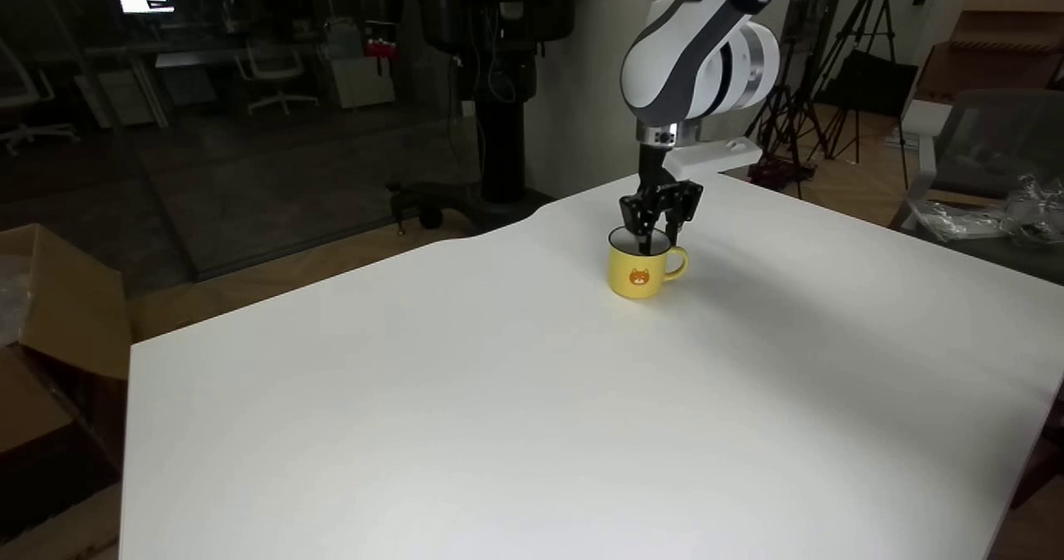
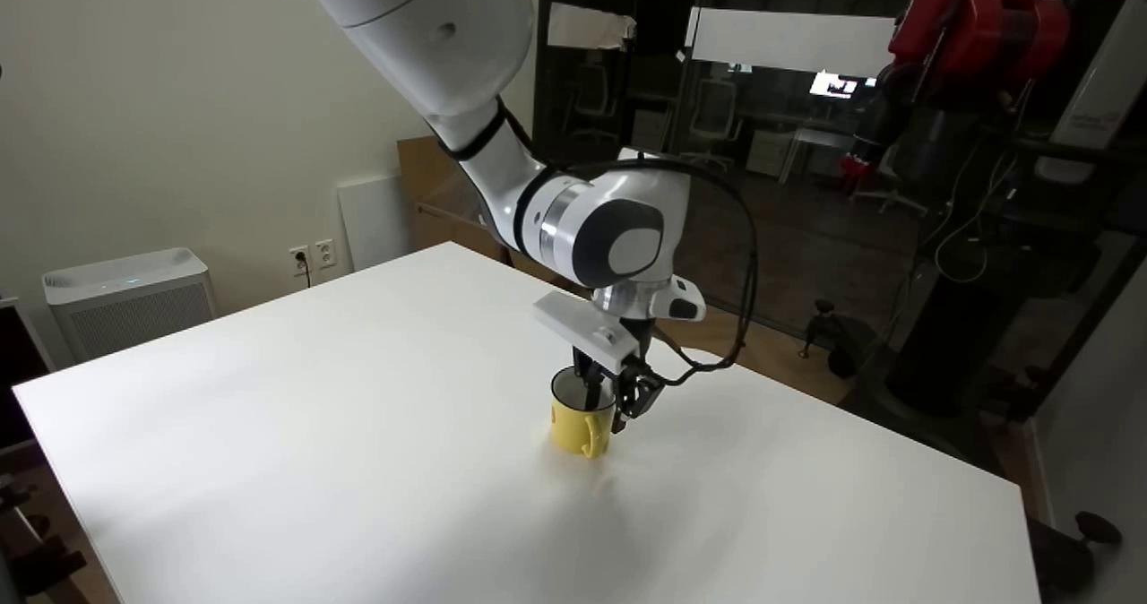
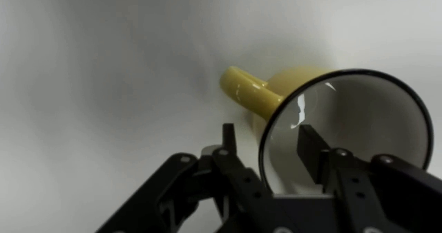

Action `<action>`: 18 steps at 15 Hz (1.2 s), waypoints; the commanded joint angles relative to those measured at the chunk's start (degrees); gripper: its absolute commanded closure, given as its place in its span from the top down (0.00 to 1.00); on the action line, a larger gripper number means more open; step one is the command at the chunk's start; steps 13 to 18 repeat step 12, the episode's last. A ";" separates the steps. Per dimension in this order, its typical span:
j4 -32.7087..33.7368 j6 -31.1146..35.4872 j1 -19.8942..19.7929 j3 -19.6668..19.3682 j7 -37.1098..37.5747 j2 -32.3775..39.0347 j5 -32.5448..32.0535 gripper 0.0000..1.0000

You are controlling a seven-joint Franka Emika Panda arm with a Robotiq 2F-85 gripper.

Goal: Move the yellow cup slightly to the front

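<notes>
The yellow cup [image 1: 636, 279] stands upright on the white table in both exterior views [image 2: 572, 428]. It has a handle, a dark rim, a pale inside and a small orange animal face on its side. In the wrist view the cup [image 3: 374, 112] fills the right side, its handle pointing up and left. My gripper [image 1: 658, 243] is at the cup's rim. In the wrist view the gripper [image 3: 267, 131] is open, with one finger inside the cup and the other outside near the handle side. Gaps show between both fingers and the cup wall.
The white table [image 1: 399, 394] extends widely around the cup; its far edge [image 2: 806, 392] lies behind the arm. A cable loop [image 2: 751, 263] hangs beside the wrist. A cardboard box [image 1: 75, 302] stands off the table, and a chair [image 1: 989, 161] is beyond it.
</notes>
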 commanded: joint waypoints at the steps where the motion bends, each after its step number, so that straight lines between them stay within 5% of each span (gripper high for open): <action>1: 0.05 -0.96 0.65 -0.43 2.17 -1.47 0.96 0.82; 5: -5.14 1.64 0.85 0.29 0.31 -6.50 0.91 1.00; 7: -1.63 0.96 0.49 0.35 -0.52 -3.27 0.66 0.97; 18: -5.07 1.13 0.60 0.97 -1.09 -6.84 0.82 1.00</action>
